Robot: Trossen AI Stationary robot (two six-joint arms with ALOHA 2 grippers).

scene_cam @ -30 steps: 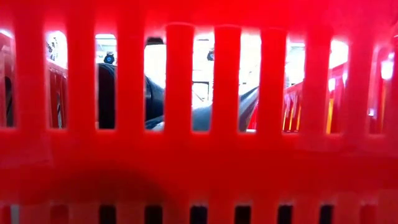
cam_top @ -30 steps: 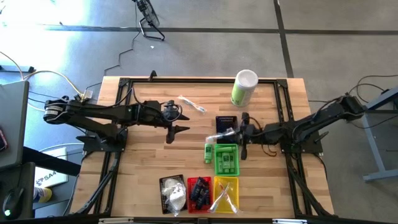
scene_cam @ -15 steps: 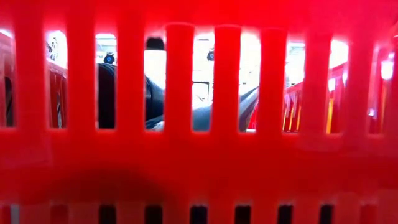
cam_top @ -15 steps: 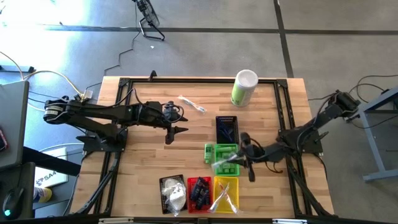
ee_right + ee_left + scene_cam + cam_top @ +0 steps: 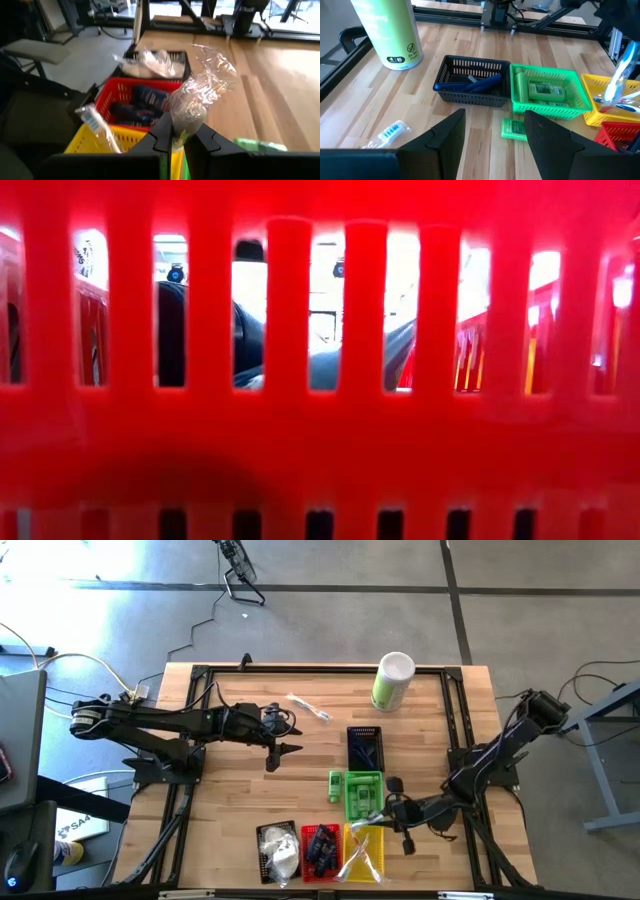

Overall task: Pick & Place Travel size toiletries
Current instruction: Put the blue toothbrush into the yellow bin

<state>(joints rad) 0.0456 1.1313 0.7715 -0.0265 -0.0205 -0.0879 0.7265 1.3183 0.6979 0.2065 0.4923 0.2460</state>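
right hand | pinching clear-wrapped stick | above yellow basket

I can read almost nothing: the tall green-and-white canister, near the table's far edge, bears round symbol marks and faint print, and the green bottle's label is illegible.

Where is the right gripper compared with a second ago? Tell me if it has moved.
Yes. The right gripper, shut on a clear-wrapped stick, has gone from beside the black basket, past the green basket, to the yellow basket.
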